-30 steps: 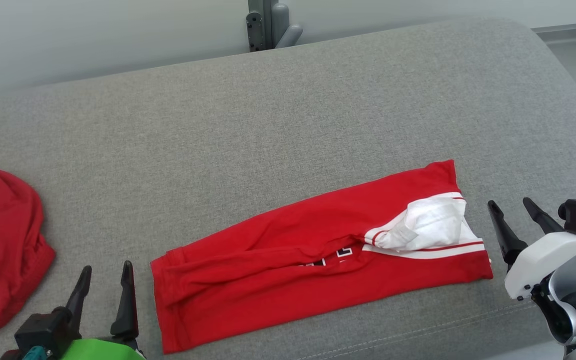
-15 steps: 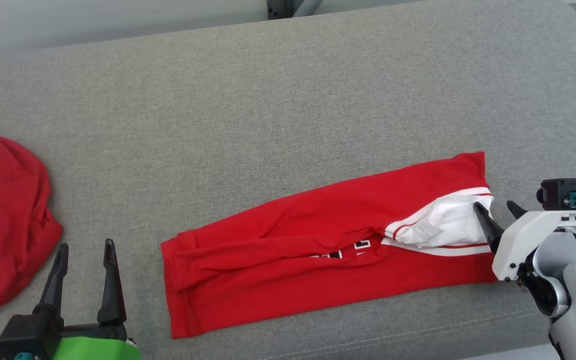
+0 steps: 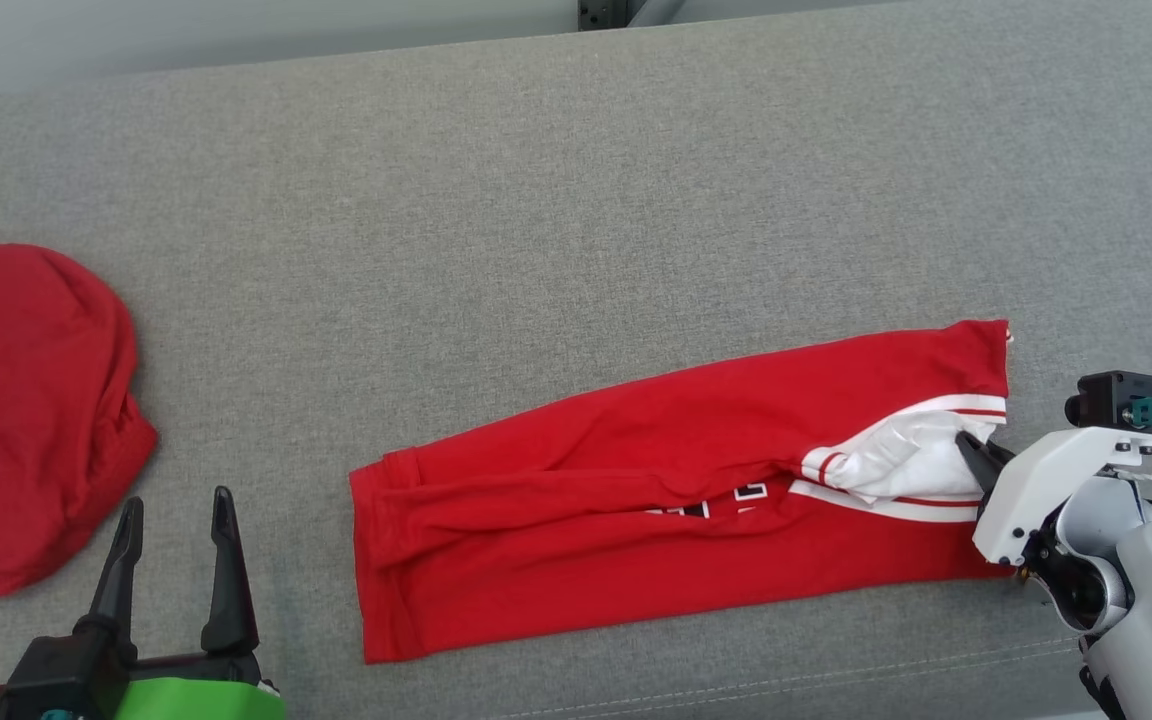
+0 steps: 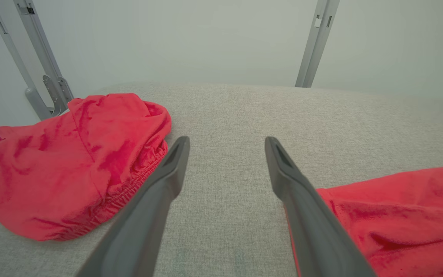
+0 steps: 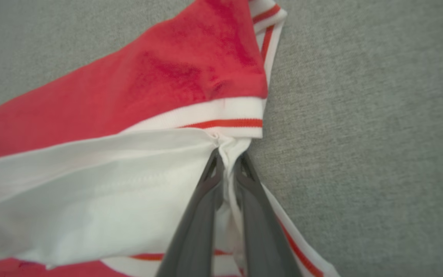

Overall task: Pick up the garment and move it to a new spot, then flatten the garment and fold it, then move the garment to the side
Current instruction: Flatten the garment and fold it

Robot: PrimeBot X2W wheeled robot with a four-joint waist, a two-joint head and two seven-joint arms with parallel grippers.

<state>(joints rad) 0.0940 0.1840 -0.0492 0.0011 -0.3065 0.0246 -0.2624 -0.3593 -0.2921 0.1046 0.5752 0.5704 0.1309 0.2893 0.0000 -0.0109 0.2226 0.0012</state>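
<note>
Across the grey cushion [image 3: 576, 200] the red jersey [image 3: 636, 510] stretches from the right gripper [image 5: 229, 156], whose tips pinch only its white edge, so a lift may slip that thin fold free; the left gripper [image 3: 174, 505] gapes empty beside it.

Head camera: high, facing down over grey couch [image 3: 536, 200]. Left wrist: low, looking level along it. Right wrist: very near, overhead. All three share the shirt [image 3: 636, 560].
</note>
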